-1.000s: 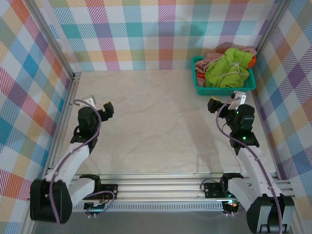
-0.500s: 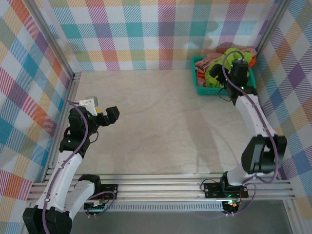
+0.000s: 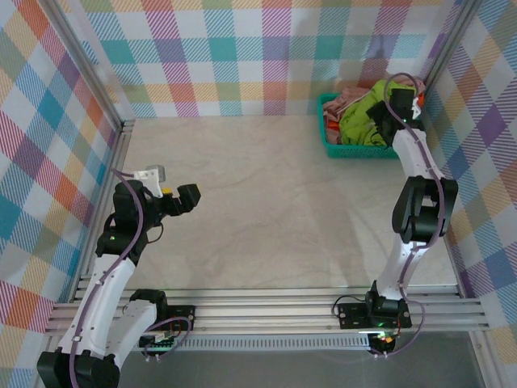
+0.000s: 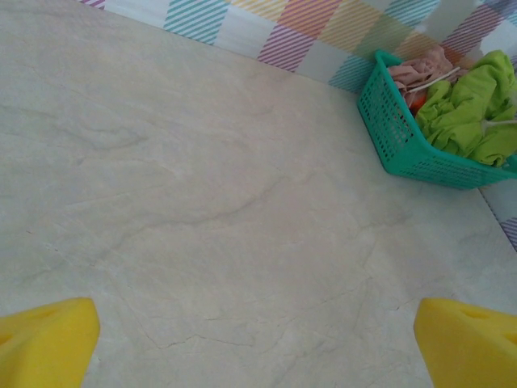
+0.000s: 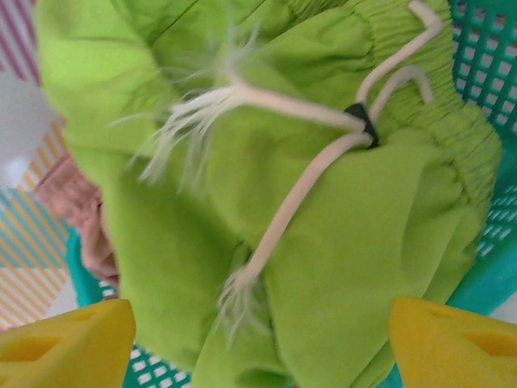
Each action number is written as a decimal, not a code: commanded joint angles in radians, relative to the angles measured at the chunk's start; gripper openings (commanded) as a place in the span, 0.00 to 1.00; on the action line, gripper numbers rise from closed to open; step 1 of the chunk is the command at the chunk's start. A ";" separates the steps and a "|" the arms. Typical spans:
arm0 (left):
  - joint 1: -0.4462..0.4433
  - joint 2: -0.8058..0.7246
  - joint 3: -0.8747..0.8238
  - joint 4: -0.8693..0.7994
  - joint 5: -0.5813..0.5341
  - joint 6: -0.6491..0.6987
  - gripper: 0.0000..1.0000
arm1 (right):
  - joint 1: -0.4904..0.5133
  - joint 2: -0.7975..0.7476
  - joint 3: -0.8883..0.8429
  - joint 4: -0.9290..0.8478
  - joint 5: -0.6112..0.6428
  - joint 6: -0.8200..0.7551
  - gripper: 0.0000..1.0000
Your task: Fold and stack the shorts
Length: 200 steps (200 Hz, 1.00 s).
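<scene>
The shorts (image 3: 355, 113) lie heaped in the teal basket (image 3: 355, 151) at the far right corner of the table (image 3: 266, 202), the lime pair (image 3: 363, 128) on top. The right gripper (image 3: 394, 105) hangs over them, and the left gripper (image 3: 186, 196) hovers above bare table, well apart from the basket.

From the left wrist, its yellow fingers (image 4: 48, 343) stand wide apart, the basket far off, a pink pair (image 4: 416, 71) peeking out behind.

From the right wrist, the fingers are spread over the lime cloth and its white drawstring (image 5: 307, 182). Closing here might pinch only the cord, or snag the mesh and drag the basket.
</scene>
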 commanded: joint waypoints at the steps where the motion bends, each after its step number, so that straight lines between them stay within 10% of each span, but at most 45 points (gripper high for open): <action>1: 0.008 -0.008 0.018 -0.027 0.020 -0.002 1.00 | -0.013 0.058 0.062 -0.039 -0.055 0.030 0.77; 44: 0.007 -0.016 0.020 -0.039 0.009 -0.014 1.00 | -0.020 0.150 0.127 -0.049 -0.102 0.030 0.48; 84: 0.007 -0.019 0.020 -0.042 0.002 -0.025 1.00 | -0.019 0.131 0.098 -0.005 -0.140 0.042 0.00; 200: 0.004 -0.018 0.019 -0.007 0.003 -0.060 1.00 | 0.164 -0.446 -0.365 0.372 -0.109 0.062 0.00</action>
